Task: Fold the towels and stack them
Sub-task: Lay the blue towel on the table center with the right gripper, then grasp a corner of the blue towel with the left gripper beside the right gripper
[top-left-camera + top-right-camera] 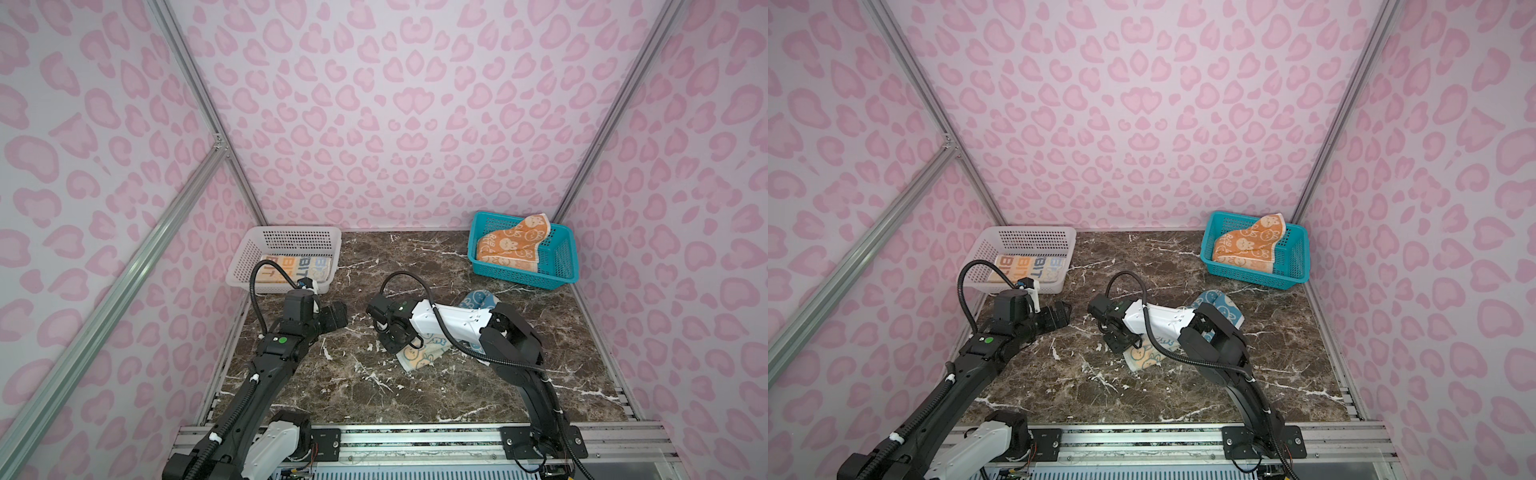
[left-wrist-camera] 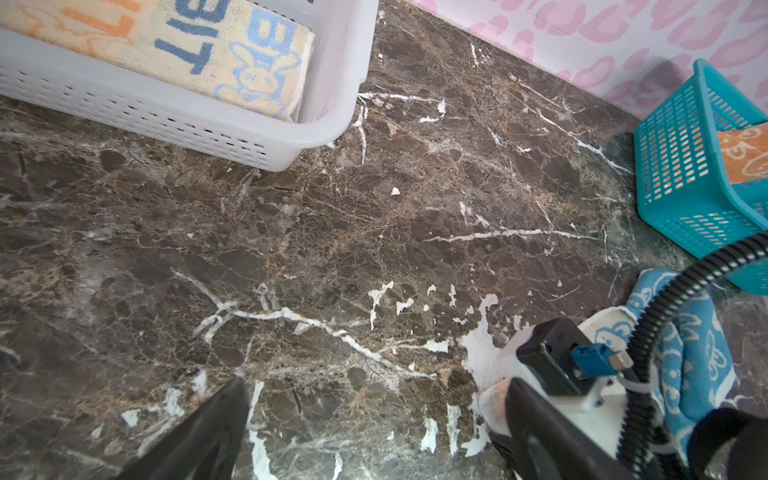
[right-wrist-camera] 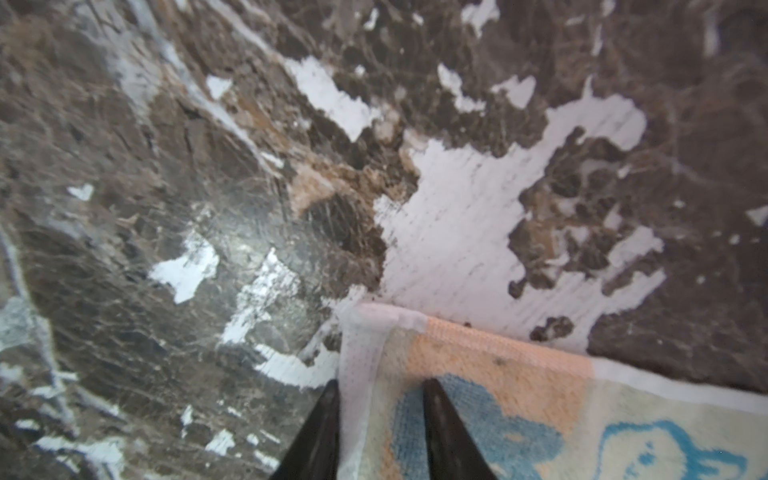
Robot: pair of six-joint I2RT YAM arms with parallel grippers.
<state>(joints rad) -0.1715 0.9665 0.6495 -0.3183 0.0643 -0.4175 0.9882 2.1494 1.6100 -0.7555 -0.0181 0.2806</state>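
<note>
The blue towel (image 1: 478,301) (image 1: 1219,303) lies crumpled mid-table, its cream underside (image 1: 419,357) turned up near the front. My right gripper (image 1: 392,343) (image 3: 380,384) points down at its corner, closing on the blue towel (image 3: 498,395): the white hem fills the narrow gap, one finger outside the edge and one on the cloth. My left gripper (image 1: 336,316) (image 2: 376,380) hovers open over bare marble left of it. The cream towel (image 1: 291,268) (image 2: 166,41) lies folded in the white basket (image 1: 299,237). The orange towel (image 1: 513,245) sits loosely in the teal basket (image 1: 557,262).
The white basket (image 1: 1034,239) stands at the back left, the teal basket (image 1: 1291,262) at the back right, both near the pink patterned walls. The right arm (image 1: 449,320) lies across the blue towel. A metal rail (image 1: 415,436) runs along the front edge.
</note>
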